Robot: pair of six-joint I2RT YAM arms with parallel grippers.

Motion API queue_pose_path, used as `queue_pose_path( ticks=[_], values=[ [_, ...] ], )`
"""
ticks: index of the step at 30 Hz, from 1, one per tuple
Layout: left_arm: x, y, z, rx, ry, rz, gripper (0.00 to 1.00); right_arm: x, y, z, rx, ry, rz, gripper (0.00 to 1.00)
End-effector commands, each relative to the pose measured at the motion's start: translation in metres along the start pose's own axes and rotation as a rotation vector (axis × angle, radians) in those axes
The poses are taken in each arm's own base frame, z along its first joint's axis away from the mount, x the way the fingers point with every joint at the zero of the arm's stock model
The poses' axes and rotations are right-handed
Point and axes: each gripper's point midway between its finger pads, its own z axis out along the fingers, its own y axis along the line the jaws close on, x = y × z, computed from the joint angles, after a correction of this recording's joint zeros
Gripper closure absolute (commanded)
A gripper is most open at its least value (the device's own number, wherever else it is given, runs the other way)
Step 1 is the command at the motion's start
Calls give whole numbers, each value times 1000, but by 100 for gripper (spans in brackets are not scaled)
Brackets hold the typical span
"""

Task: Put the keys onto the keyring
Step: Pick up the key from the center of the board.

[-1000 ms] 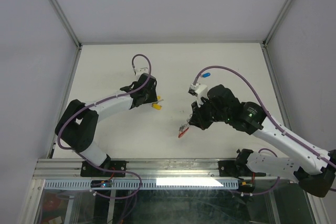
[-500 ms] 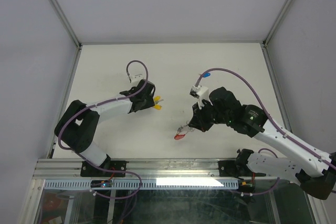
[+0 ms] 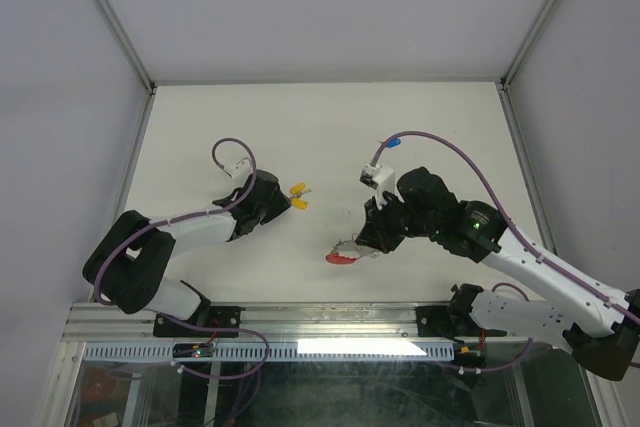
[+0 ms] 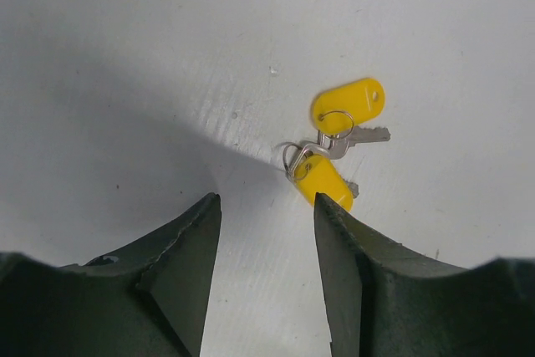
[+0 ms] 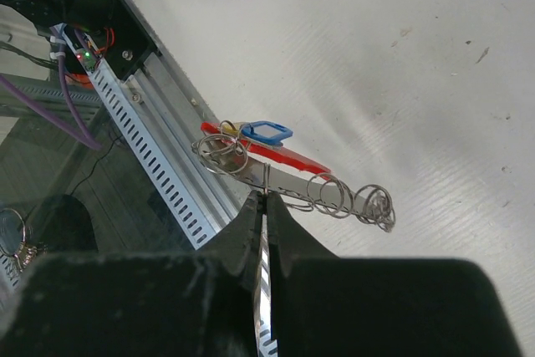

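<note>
Two yellow-capped keys [image 4: 322, 180] lie joined by small rings on the white table, just ahead of my left gripper [image 4: 266, 206], which is open and holds nothing. From above they show as a yellow spot [image 3: 297, 195] right of the left gripper [image 3: 274, 201]. My right gripper [image 5: 266, 196] is shut on the keyring [image 5: 292, 183], pinching its grey metal strip above the table. The red strip [image 5: 284, 156], a blue-capped key [image 5: 266, 131] and several wire rings [image 5: 355, 200] hang on the keyring. From above, the keyring [image 3: 343, 253] hangs at the right gripper [image 3: 362, 243].
Another blue key [image 3: 395, 144] lies on the table by the right arm's purple cable. The metal rail [image 5: 155, 165] at the table's near edge shows behind the held keyring in the right wrist view. Enclosure walls [image 3: 100, 47] stand on three sides.
The left gripper has tilted and come down lower, still close to the yellow keys. The right gripper has turned the keyring, swinging the red strip left.
</note>
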Motion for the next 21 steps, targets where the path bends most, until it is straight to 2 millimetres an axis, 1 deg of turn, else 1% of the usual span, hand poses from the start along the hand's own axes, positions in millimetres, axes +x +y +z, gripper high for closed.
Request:
queue_pose_path(
  ticks=[1, 6, 9, 10, 14, 21],
  values=[
    [-16, -22, -9, 114, -61, -167, 52, -20, 12, -3, -55, -81, -2, 100],
    [-12, -14, -5, 124, -71, -241, 56, -21, 14, -3, -62, -81, 0, 100],
    [-8, -16, -3, 149, -55, -274, 58, -21, 14, -2, -66, -82, 3, 100],
    [-1, -10, 2, 131, -40, -275, 58, -21, 14, -2, -66, -81, 3, 100],
    [6, -6, 10, 122, -24, -294, 58, -21, 15, -1, -72, -79, 5, 100],
    [6, -4, 15, 106, -25, -306, 63, -20, 17, 0, -83, -68, 9, 100]
  ],
)
